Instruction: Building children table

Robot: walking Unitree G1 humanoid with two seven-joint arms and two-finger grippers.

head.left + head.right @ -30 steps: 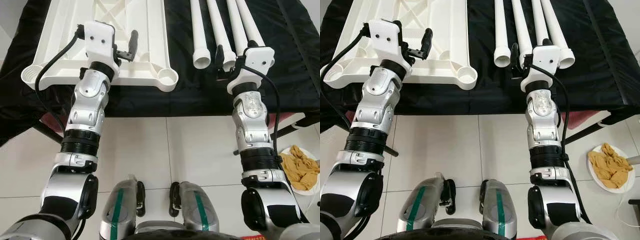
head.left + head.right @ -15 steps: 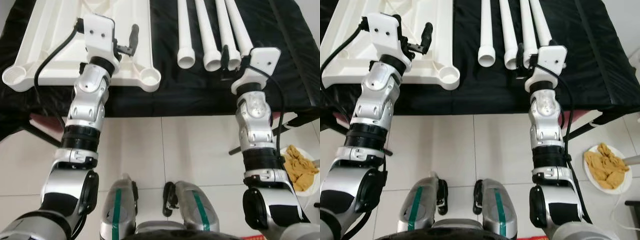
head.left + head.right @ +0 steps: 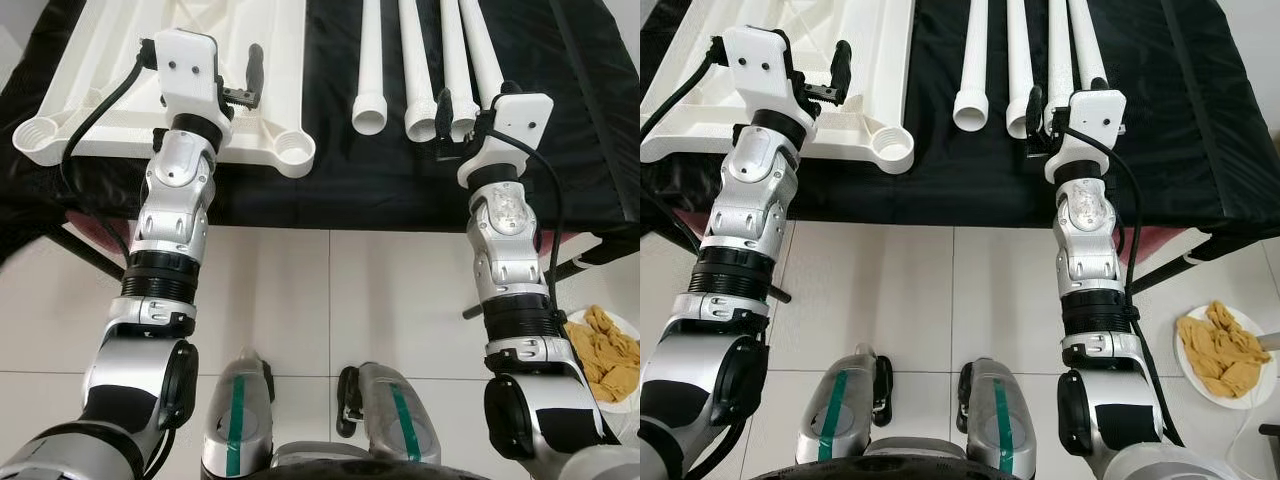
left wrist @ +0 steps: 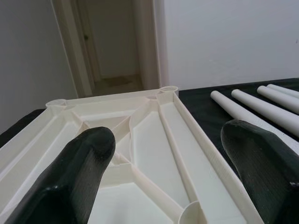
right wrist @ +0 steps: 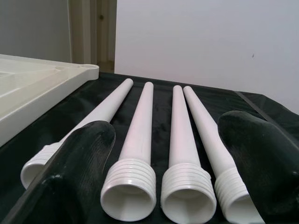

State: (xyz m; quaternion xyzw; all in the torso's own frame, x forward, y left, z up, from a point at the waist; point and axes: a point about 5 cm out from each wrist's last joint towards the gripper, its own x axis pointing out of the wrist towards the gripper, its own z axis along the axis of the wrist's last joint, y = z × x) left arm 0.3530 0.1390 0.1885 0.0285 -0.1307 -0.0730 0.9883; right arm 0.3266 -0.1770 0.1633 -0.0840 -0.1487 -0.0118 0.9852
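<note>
Legs [image 5: 140, 140], 4, beside tabletop [image 3: 120, 60]: right gripper [image 5: 163, 163], fingers spread and empty, may roll them; left gripper [image 4: 163, 163] likewise spread.

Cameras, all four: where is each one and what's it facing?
Left and right eye views: head, looking down at the tabletop, table legs, both arms.
Left wrist view: between the open left gripper fingers, over the tabletop underside.
Right wrist view: between the open right gripper fingers, along four legs.
Shared: tabletop, legs, black cloth.
</note>
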